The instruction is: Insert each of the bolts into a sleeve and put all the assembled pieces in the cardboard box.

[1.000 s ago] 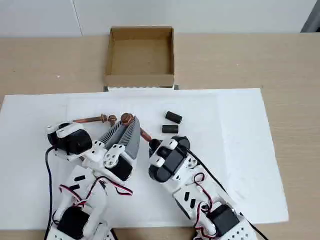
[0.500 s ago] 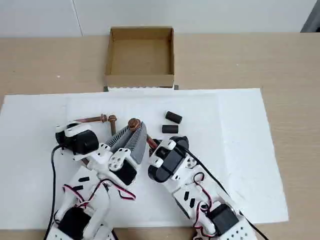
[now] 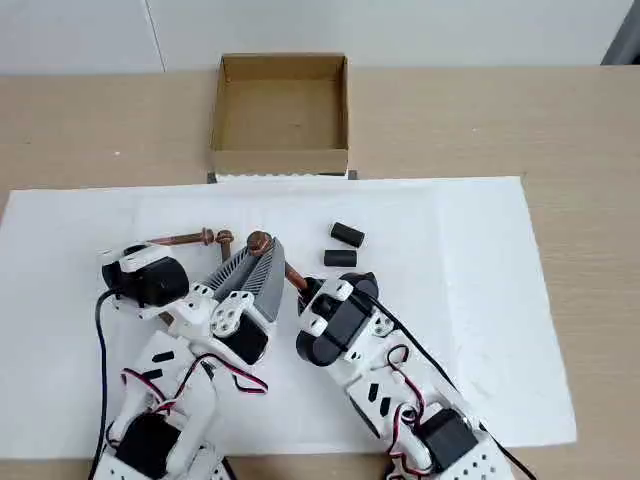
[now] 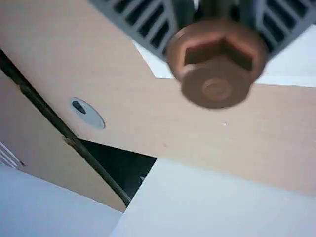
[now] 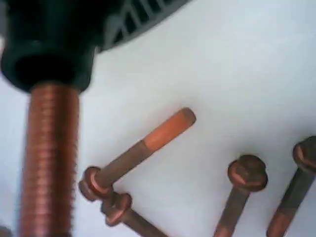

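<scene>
My left gripper (image 3: 257, 252) is shut on a copper bolt (image 3: 258, 241) just behind its hex head (image 4: 217, 64). The bolt's shaft (image 3: 292, 274) slants across the white paper to my right gripper (image 3: 309, 290), which is shut on a black sleeve (image 5: 47, 54). The threaded end (image 5: 49, 158) sits in the sleeve's mouth. Two loose black sleeves (image 3: 347, 235) (image 3: 340, 258) lie just beyond the right gripper. Loose bolts (image 3: 180, 239) (image 3: 224, 241) lie beside the left arm, and several bolts (image 5: 143, 148) (image 5: 242, 190) rest on the paper. The cardboard box (image 3: 280, 160) stands open at the back with nothing in it.
A white paper sheet (image 3: 450, 300) covers the wooden table (image 3: 560, 120) in front of the box. Its right half holds the two loose sleeves and the right arm. Both arm bodies crowd the near middle.
The left gripper, with the bolt, pushed right and toward the right gripper, then drew back a little up and left. The right arm barely moved.
</scene>
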You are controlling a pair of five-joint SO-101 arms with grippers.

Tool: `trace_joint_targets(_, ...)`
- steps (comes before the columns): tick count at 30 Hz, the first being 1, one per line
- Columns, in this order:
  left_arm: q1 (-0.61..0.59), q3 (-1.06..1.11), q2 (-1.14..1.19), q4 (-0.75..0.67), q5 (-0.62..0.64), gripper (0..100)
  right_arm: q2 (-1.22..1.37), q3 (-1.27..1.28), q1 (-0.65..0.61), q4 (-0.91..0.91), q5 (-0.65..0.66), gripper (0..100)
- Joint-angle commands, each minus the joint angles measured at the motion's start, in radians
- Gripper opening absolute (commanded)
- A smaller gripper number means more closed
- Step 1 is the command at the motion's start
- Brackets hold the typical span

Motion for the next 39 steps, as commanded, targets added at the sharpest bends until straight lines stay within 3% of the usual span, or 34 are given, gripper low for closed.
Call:
trace_joint_targets(1,-0.005,-0.021,-0.008,-0.017,-0.002,0,-0.012,-0.038,-0.024,-0.027,0.015,0.2)
trace_joint_targets(6,0.023,0.013,-0.011,-0.017,-0.002,0,-0.012,-0.046,-0.068,-0.027,0.015,0.2)
trace_joint_targets(15,0.02,0.005,-0.011,-0.017,-0.003,0,-0.012,-0.046,-0.001,-0.027,0.015,0.2)
trace_joint_targets(28,0.048,0.031,-0.009,-0.012,-0.003,0,-0.012,-0.083,-0.007,-0.027,0.015,0.2)
trace_joint_targets(33,0.133,0.044,-0.011,0.089,-0.038,0,-0.012,-0.083,-0.008,-0.027,0.041,0.2)
trace_joint_targets(39,0.149,0.044,-0.011,0.201,-0.075,0,-0.012,-0.081,-0.008,-0.028,0.06,0.2)
